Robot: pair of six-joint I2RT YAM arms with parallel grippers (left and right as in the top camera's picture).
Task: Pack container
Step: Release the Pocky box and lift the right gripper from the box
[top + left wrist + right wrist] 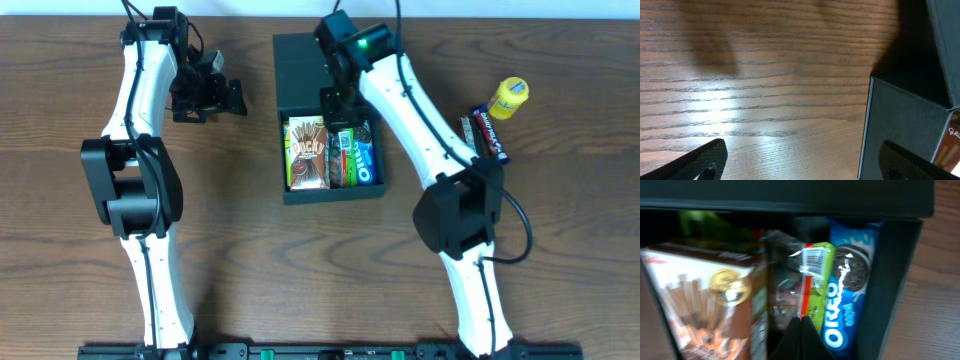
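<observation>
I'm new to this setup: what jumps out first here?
The open dark container at the centre of the table, holding a brown Pocky box, a green packet and a blue Oreo packet. The right gripper hangs directly over them; a yellow item and dark bar lie farther right.

Container [333, 192]: a dark teal-black matte cardboard box, rectangular, set flat with the open top facing up. The hinged lid flap is opened back along the far edge. The box is placed directly beneath the right gripper [338, 118], which is pointed down into the cavity. The dark inner wall of the container [890, 280] is seen just beside that gripper. The cavity is packed with upright snack packets [330, 152]. From the left gripper [225, 97] the container [900, 120] is seen near, off to one side, not touched.
</observation>
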